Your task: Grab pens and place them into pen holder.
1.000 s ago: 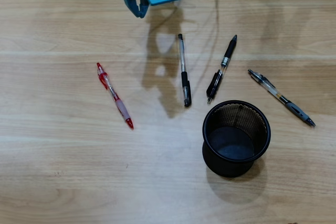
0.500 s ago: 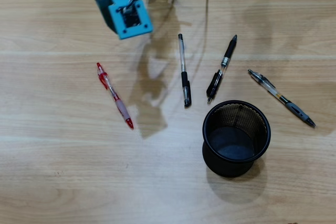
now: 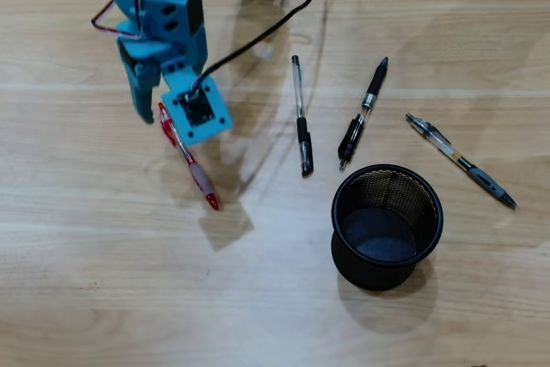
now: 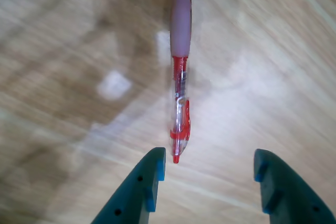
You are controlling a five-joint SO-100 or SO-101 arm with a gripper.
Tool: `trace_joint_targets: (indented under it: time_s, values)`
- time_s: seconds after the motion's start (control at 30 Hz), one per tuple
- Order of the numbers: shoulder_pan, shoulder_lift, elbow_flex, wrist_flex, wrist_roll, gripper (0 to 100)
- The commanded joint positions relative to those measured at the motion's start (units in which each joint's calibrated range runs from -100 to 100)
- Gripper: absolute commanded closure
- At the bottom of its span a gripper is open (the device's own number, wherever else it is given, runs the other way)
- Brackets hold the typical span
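Wood-grain tabletop [image 3: 86, 281], pale and glossy, carries everything. My claw [image 4: 207, 169] hangs spread, empty, over the red pen's [image 4: 180, 108] clip end at left. Three other pens [image 3: 300, 118] lie beyond the mesh pen holder [image 3: 387, 225] at right.
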Motion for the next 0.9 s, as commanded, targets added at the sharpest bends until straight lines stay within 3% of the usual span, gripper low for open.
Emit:
trace_joint_targets:
  time_s: [0.0, 0.77, 0.87]
  values:
    - [0.1, 4.9, -6.5, -0.2, 0.4, 78]
    - [-3.1, 19.9, -6.4, -6.6, -2.0, 79]
    - [-2.9, 19.9, -6.4, -6.5, -2.0, 84]
